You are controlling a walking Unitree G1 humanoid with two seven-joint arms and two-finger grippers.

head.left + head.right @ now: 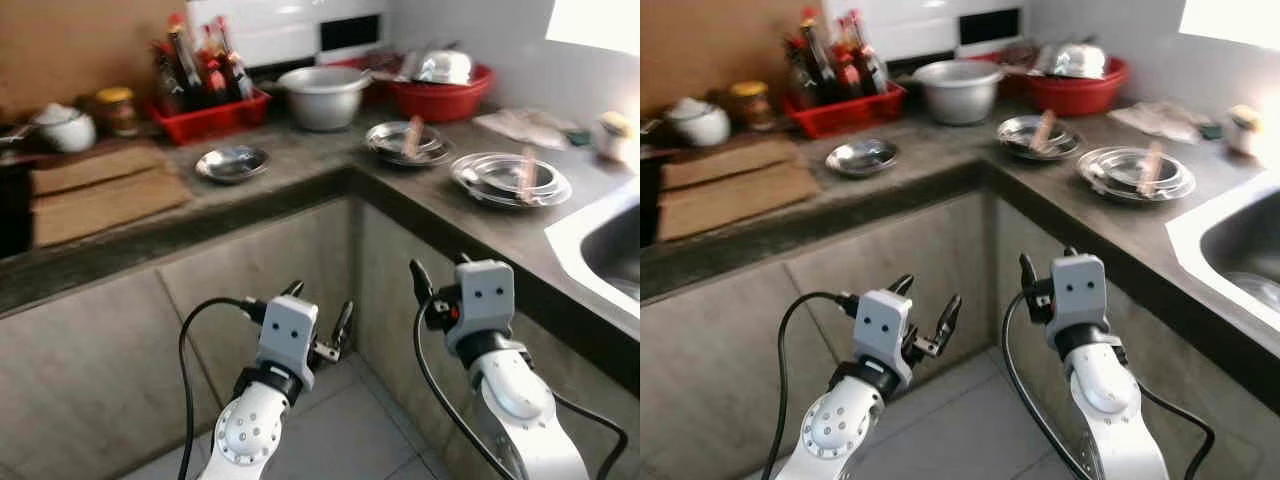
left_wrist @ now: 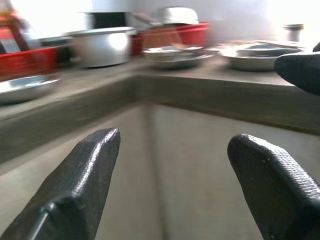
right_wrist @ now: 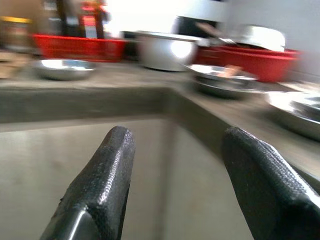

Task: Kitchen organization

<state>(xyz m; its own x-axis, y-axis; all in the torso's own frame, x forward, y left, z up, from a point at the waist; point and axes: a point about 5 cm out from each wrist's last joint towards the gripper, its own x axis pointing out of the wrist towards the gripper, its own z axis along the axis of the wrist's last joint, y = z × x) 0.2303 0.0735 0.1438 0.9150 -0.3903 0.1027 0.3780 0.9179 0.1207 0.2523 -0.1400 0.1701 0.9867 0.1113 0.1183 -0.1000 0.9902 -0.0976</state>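
Observation:
Both arms are held low in front of the counter's inner corner, below its edge. My left gripper (image 1: 318, 305) is open with nothing between its fingers, and so is my right gripper (image 1: 440, 272). On the grey L-shaped counter (image 1: 300, 150) lie a small steel bowl (image 1: 231, 162), a steel pot (image 1: 323, 95), a steel plate (image 1: 405, 140) with a wooden piece on it, and a larger steel plate (image 1: 510, 178). The left wrist view looks between the fingers (image 2: 95, 160) at the counter edge, and the right wrist view looks past its fingers (image 3: 112, 160) at the same dishes.
A red tray of sauce bottles (image 1: 205, 115) and a red basin (image 1: 440, 98) holding a steel bowl stand at the back. Far left are a white pot (image 1: 65, 128), a jar (image 1: 118, 110) and brown boards (image 1: 100, 190). A sink (image 1: 610, 240) is at the right. Tiled floor lies below.

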